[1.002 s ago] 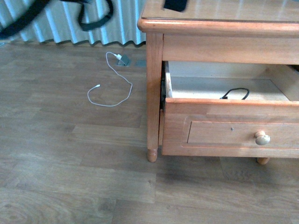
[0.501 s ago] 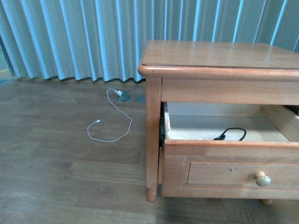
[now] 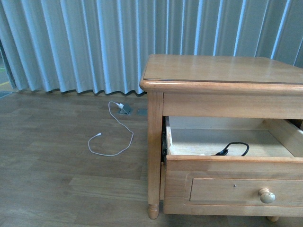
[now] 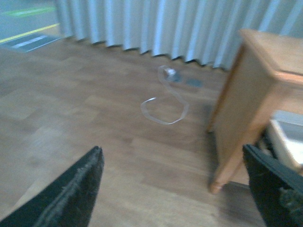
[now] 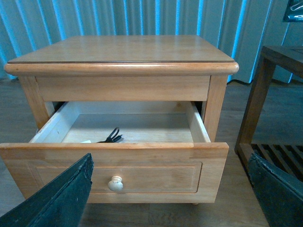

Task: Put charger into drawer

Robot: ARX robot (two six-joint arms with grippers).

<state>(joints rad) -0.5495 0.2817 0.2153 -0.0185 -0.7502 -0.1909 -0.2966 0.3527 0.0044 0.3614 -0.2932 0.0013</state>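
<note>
The drawer (image 3: 236,189) of the wooden nightstand is pulled open, with its pale knob (image 3: 267,195) on the front panel. Inside lies the charger; its black cable (image 3: 234,148) loops on the pale drawer floor, and the white block is hidden behind the drawer front. In the right wrist view the drawer (image 5: 142,175) faces me, with the black cable (image 5: 110,137) and a white sliver beside it inside. My right gripper (image 5: 173,198) is open and empty in front of the drawer. My left gripper (image 4: 175,198) is open and empty over the floor beside the nightstand leg (image 4: 236,127). Neither arm shows in the front view.
A thin white cable (image 3: 113,142) with a small plug lies on the wooden floor left of the nightstand, also in the left wrist view (image 4: 163,106). A pleated curtain (image 3: 94,42) hangs behind. A dark wooden side table (image 5: 274,94) stands next to the nightstand.
The front view has tilted upward, so the nightstand sits lower in the picture. The dark arm parts at the top a second ago are out of view. The charger stays in the drawer.
</note>
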